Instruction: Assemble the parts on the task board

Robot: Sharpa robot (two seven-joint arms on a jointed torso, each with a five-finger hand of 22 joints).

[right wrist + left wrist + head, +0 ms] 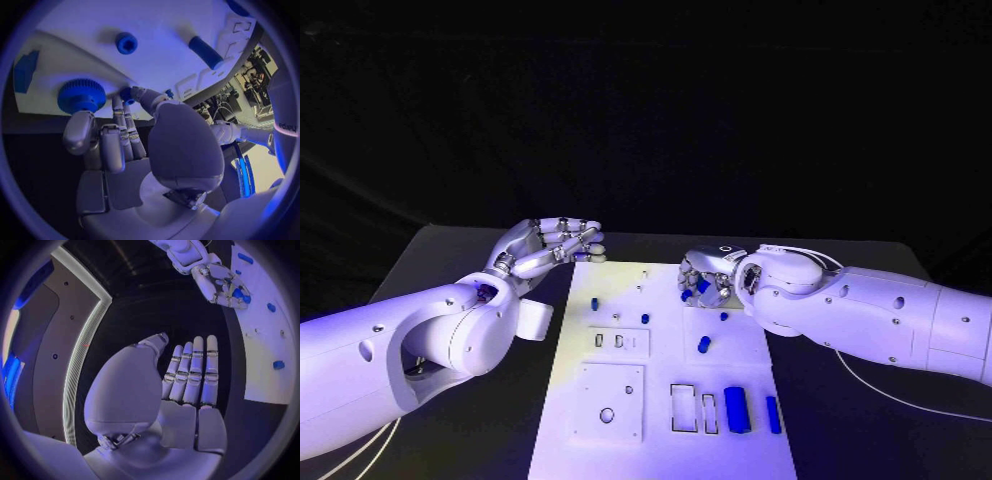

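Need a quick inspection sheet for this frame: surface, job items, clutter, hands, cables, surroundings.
Surface: black table, with the white task board lying in the middle.
Job's things: small blue parts scattered over the board; two long blue parts lie beside the rectangular slots at its near end; a blue gear sits by the right hand's fingers.
Clutter: nothing seen.
Hands: left hand is at the board's far left corner, holding nothing, fingers straight and together in its wrist view. Right hand is over the board's far end, pinching a small blue part.
Cables: a thin white cable runs under the right arm.
Surroundings: dark backdrop behind the table.
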